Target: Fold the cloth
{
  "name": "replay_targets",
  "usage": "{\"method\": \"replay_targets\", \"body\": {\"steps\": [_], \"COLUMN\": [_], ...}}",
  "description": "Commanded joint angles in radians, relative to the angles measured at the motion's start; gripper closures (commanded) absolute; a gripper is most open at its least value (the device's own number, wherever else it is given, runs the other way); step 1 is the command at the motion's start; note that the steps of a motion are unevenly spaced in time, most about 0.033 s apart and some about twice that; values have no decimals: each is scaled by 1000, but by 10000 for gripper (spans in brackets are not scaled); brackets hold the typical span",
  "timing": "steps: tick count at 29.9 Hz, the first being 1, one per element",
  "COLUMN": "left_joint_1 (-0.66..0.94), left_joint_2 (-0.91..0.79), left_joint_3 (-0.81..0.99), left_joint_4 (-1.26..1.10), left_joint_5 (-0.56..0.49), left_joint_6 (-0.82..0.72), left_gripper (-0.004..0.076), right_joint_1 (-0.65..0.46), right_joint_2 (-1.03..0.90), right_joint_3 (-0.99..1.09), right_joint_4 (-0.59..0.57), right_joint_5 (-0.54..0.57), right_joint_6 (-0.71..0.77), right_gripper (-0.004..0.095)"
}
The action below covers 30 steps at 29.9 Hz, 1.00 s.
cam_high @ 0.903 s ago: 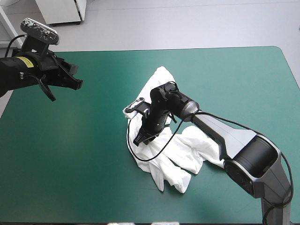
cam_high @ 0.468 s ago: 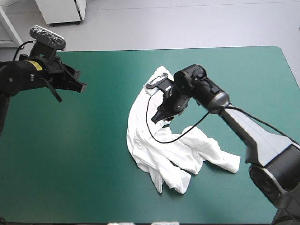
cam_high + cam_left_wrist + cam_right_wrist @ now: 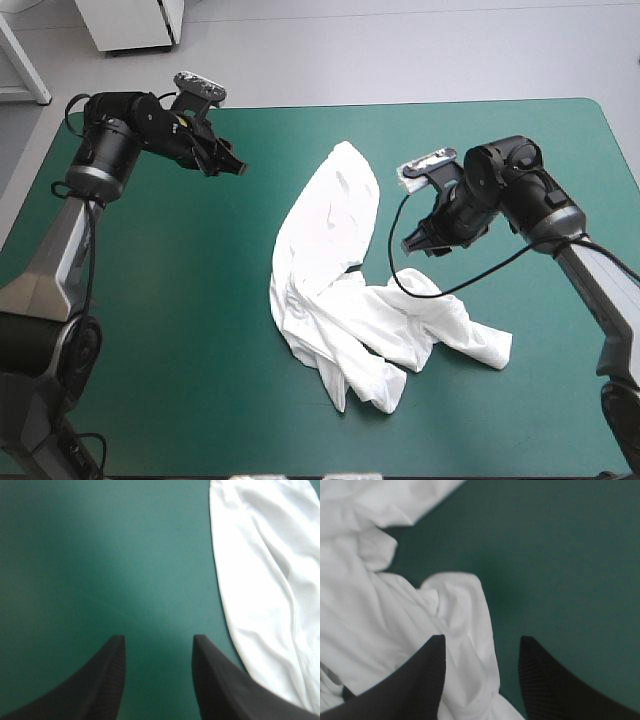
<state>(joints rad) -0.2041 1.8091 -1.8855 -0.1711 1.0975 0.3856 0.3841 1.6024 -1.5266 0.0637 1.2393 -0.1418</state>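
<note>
The white T-shirt lies crumpled in a bent heap at the table's middle, one long strip reaching toward the far edge and a bunched part trailing toward the right. My left gripper hovers open over bare teal-green cover, left of the strip's far end; in its wrist view the T-shirt lies ahead and to one side, apart from the fingers. My right gripper is open just right of the heap; in its own view a fold of the T-shirt lies under and ahead of one finger.
The teal-green cover stretches bare around the heap on the left and along the front. The table's far edge runs close behind both arms.
My right gripper let go of the T-shirt and drew back to the right, off the heap. My left arm swung in from the table's left edge toward the T-shirt's far end. The far strip now lies flat.
</note>
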Motion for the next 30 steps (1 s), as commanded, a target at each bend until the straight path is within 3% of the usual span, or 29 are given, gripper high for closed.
{"method": "replay_targets", "body": {"steps": [1, 13, 22, 30], "left_joint_1": [0, -91, -209, -209], "left_joint_2": [44, 300, 354, 398], "left_joint_3": [-133, -230, -230, -230], "left_joint_4": [-73, -112, -4, 73], "left_joint_5": [-50, -31, -59, -78], "left_joint_6": [28, 71, 46, 8], "left_gripper": [402, 401, 363, 338], "right_joint_1": [-11, -11, -11, -9], "right_joint_2": [-95, -237, -265, -265], "right_joint_3": [77, 179, 179, 179], "right_joint_4": [-24, -49, -76, -64], "right_joint_5": [10, 10, 10, 10], "right_joint_6": [-4, 10, 19, 19], "right_gripper": [463, 462, 463, 463]}}
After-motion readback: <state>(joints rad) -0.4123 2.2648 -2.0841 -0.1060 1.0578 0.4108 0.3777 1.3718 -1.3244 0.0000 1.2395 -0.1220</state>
